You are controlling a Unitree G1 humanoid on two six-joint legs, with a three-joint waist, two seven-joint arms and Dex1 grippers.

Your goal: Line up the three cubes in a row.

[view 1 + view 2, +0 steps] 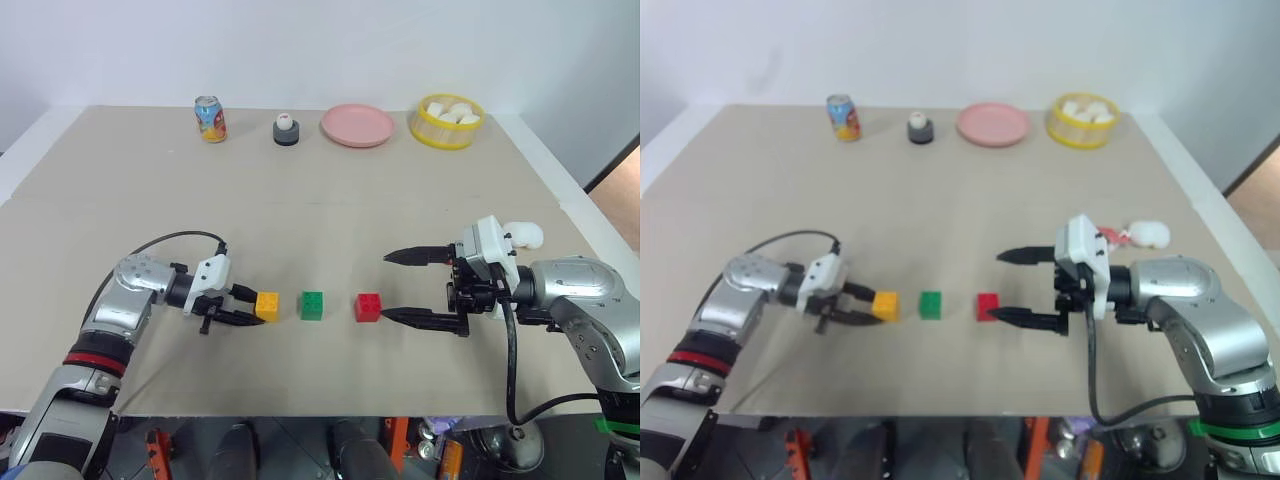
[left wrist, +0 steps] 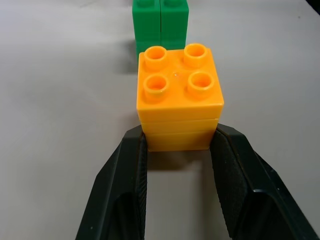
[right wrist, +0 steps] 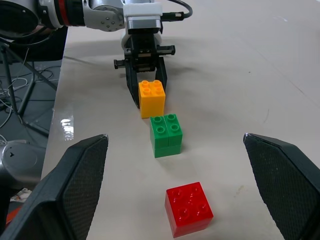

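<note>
Three studded cubes stand in a row near the table's front edge: orange-yellow [image 1: 267,306] on the left, green [image 1: 312,305] in the middle, red [image 1: 368,307] on the right. Small gaps separate them. My left gripper [image 1: 248,306] comes in from the left and is shut on the orange-yellow cube [image 2: 179,95], one black finger [image 2: 122,190] on each side. The cube rests on the table. My right gripper [image 1: 385,286] stands open just right of the red cube [image 3: 189,208], its fingers [image 3: 80,185] spread wide with nothing between them.
Along the far edge stand a soda can [image 1: 210,119], a small grey holder with a white ball [image 1: 287,130], a pink plate [image 1: 357,125] and a yellow bowl [image 1: 447,134] of white pieces. A white plush toy [image 1: 523,235] lies behind my right wrist.
</note>
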